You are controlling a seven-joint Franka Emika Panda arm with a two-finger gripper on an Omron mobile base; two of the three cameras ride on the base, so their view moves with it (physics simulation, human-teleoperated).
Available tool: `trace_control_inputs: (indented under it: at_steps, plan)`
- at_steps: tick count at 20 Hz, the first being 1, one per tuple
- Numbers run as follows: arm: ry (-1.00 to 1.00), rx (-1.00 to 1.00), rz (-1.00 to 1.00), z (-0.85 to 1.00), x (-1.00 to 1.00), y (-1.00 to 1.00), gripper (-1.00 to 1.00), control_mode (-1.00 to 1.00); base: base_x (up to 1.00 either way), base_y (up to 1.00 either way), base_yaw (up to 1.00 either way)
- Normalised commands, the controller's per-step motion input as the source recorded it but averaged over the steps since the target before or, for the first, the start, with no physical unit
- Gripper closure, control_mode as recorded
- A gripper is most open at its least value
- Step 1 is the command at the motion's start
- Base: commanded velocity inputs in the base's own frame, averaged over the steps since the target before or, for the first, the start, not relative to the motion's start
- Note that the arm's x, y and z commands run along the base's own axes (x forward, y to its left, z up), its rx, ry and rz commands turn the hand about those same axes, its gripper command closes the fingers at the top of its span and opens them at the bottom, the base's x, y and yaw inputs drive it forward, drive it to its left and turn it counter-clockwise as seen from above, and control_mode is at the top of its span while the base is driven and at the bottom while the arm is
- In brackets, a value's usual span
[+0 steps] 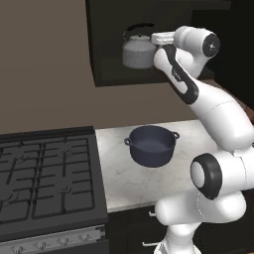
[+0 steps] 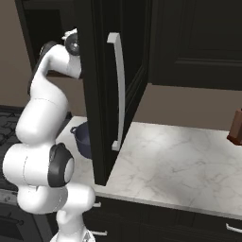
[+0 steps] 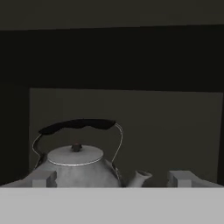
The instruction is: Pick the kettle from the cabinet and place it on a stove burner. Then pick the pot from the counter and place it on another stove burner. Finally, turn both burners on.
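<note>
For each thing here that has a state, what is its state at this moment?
kettle: upright on the cabinet shelf, lid on, not gripped.
tool: open, level with the kettle, fingers apart.
cabinet: open.
cabinet door: swung open.
pot: upright on the counter, lidless, looks empty.
stove burners: bare, no flame seen.

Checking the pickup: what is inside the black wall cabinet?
The kettle stands on the cabinet shelf, black handle up. The open tool faces it. The arm hides the recess's right part.
</note>
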Motion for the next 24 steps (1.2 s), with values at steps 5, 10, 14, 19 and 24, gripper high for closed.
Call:
trace_control_inputs:
  at_steps: [5,10,14,19,24]
  plan:
    - [0.00,0.00,0.07,0.03,0.33,-0.10,-1.00,-1.00,0.00,0.00,0.00]
    - [0.00,0.00,0.08,0.05,0.30,-0.14,-1.00,-1.00,0.00,0.00,0.00]
    - [0.00,0.00,0.08,0.07,0.25,-0.15,-1.00,-1.00,0.00,0.00,0.00]
    - [0.00,0.00,0.08,0.03,0.28,-0.03,-1.00,-1.00,0.00,0.00,0.00]
    - [0.00,0.00,0.09,0.01,0.26,0.00,-1.00,-1.00,0.00,0.00,0.00]
